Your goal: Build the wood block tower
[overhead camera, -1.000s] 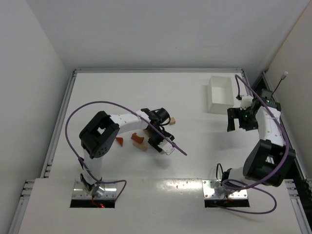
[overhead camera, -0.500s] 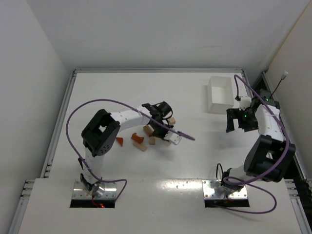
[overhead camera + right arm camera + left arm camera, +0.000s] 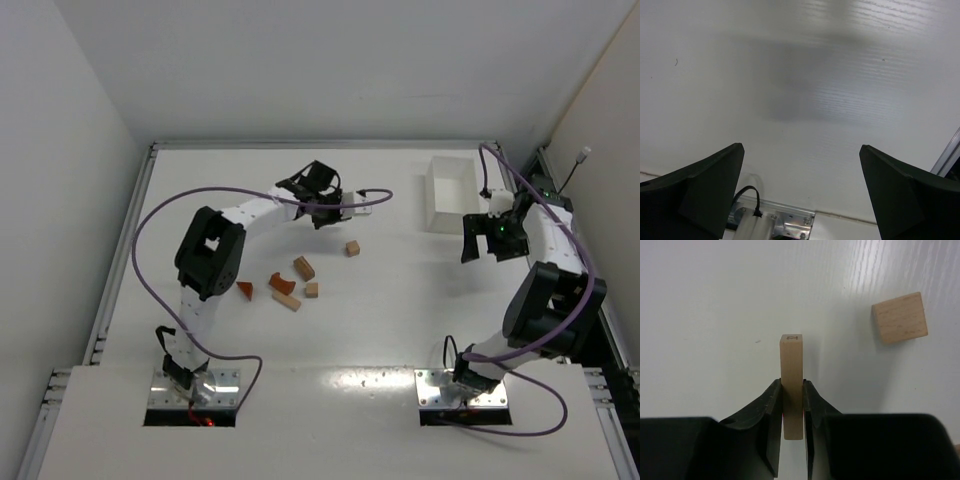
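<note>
1. Clenches the left end effector (image 3: 791, 390) on a pale tan wooden bar (image 3: 791, 360), pinching its near end so that the rest juts forward past the fingertips; cannot tell from the wrist view whether the far end touches the white tabletop (image 3: 400, 320).
2. Holds this bar over bare tabletop toward the far side, near a pale tan wooden cube (image 3: 899, 317) lying flat off to one side, apart from it.
3. Finds the other pieces loose and closer to the arm bases, well apart from the bar: a pale tan wooden block (image 3: 304, 268), a small tan wooden piece (image 3: 312, 290), a second tan wooden bar (image 3: 288, 301), a reddish-brown wooden piece (image 3: 283, 283) of unclear shape and a reddish-brown wooden wedge (image 3: 245, 290). Sees no stacking anywhere, so no tower yet.
4. Leaves the right end effector (image 3: 801, 147) released, jaws spread wide around nothing, hanging near the white rectangular plastic tray (image 3: 446, 218), far from every block.
5. Reads as the opening step: carrying the first bar to a building spot, with nearly all of the task ahead.
6. Calls next for lowering the bar until it rests steadily on the tabletop, squaring it as a base, and letting go only then; after that, for fetching a second piece from the cluster. Risks tipping the bar if released early or crooked.
</note>
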`<act>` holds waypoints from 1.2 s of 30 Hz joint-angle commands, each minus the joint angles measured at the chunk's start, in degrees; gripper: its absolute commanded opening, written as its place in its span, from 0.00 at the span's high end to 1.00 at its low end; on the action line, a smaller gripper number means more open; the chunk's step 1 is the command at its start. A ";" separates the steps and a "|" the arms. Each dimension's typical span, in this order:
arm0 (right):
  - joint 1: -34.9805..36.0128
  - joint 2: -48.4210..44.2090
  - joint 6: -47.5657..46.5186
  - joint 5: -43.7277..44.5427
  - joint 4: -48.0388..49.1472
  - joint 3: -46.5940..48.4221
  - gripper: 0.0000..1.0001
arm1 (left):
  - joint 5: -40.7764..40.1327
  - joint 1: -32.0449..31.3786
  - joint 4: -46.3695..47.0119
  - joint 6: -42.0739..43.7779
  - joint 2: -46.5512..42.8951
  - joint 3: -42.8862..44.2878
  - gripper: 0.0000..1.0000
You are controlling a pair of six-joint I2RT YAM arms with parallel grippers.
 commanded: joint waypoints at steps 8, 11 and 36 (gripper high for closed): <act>0.88 0.15 -0.61 -1.43 0.32 3.77 0.00 | 2.18 2.03 -7.26 0.03 2.99 -1.54 1.00; 0.88 0.15 -0.61 -1.43 0.32 3.77 0.00 | 3.41 2.73 -10.50 1.43 0.96 -5.58 1.00; 0.88 -1.43 -0.61 -1.43 0.85 1.14 0.00 | 11.32 -5.87 -14.47 3.11 -21.46 -27.65 1.00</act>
